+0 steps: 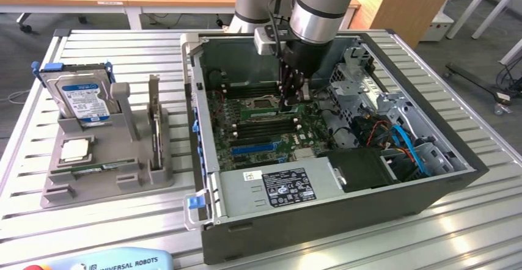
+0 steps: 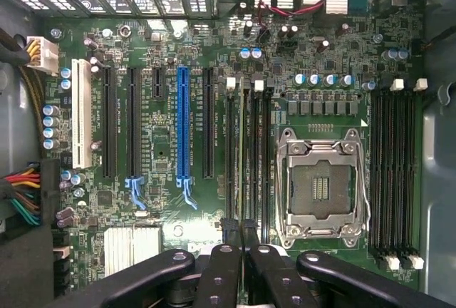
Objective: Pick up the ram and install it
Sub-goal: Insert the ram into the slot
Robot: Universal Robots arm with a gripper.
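Green ram (image 2: 245,152), one stick, pinched between two black fingers (image 2: 229,237).

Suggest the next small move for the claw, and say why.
Probably ease straight down a little. The claw looks shut on the ram, which stands edge-on along a memory slot beside the empty CPU socket, so it seems lined up. I cannot tell whether it has seated yet.
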